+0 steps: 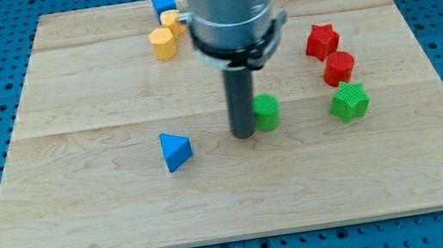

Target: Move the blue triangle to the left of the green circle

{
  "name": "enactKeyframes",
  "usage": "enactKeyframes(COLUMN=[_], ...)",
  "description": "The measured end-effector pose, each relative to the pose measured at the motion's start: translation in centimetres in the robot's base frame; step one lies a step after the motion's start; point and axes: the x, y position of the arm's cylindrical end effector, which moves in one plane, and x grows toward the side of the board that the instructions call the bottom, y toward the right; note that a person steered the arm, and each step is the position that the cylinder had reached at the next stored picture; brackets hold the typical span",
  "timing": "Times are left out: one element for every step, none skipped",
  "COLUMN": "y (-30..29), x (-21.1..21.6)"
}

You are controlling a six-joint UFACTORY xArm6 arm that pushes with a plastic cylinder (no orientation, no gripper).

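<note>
The blue triangle [176,150] lies on the wooden board [86,212], left of centre and toward the view's bottom. The green circle [267,111] sits near the board's middle. My tip [244,134] rests on the board right against the green circle's left side, partly hiding it. The blue triangle is about 80 pixels to the left of my tip and slightly lower. The rod and the arm's grey body rise above it toward the view's top.
A green star [349,102] lies right of the green circle. A red star [322,41] and a red round block [339,67] sit above it. A blue block [164,2] and two yellow blocks [163,42] [171,20] sit at the top, partly behind the arm.
</note>
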Motion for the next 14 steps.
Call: enactKeyframes(y=[-0.9,-4.3,-10.3,-11.1,-12.3,-11.1,-7.1,-7.8,-11.3,-13.1,-12.8,-10.3,-7.1,-7.1], x=[1.8,11.2,8.7,2.4,0.1,-1.6,-1.3,3.8,3.1,-2.5,-6.3,-7.0,-4.2,-2.6])
